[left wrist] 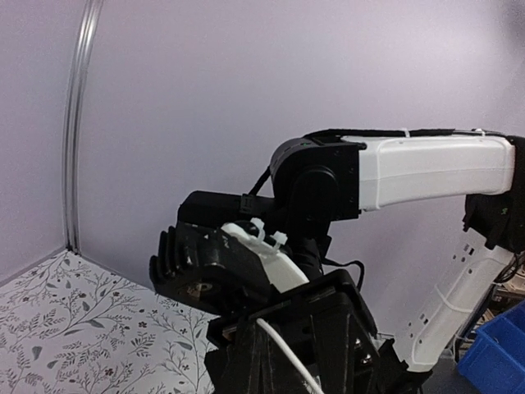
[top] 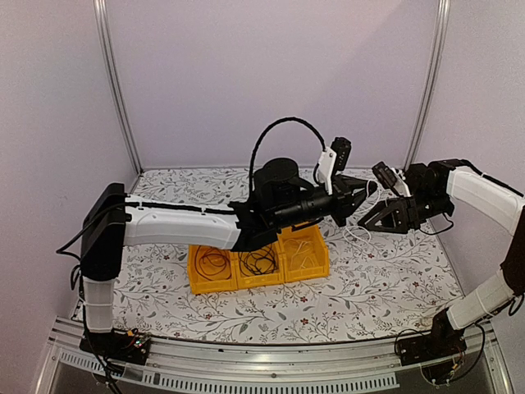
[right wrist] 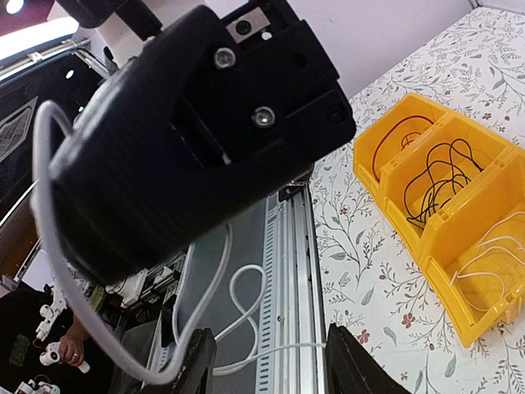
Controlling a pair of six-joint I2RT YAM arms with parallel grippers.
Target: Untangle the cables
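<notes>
Top external: both arms meet in mid-air over the tabletop (top: 369, 279), just right of the yellow bin (top: 201, 283).
The left claw (top: 354, 197) is clamped on the white cable (left wrist: 283, 349), holding it up so its loops hang free. The right claw (top: 379, 215) faces it with fingers apart and a strand between them, probably to draw a loop out. The other cables (top: 258, 261) lie in the bin's compartments. Only the hanging slack seems in the way.

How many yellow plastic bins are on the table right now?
3, in one row: left bin holding a red cable, middle bin a black cable, right bin a white cable. The left arm overhangs their rear edges.
</notes>
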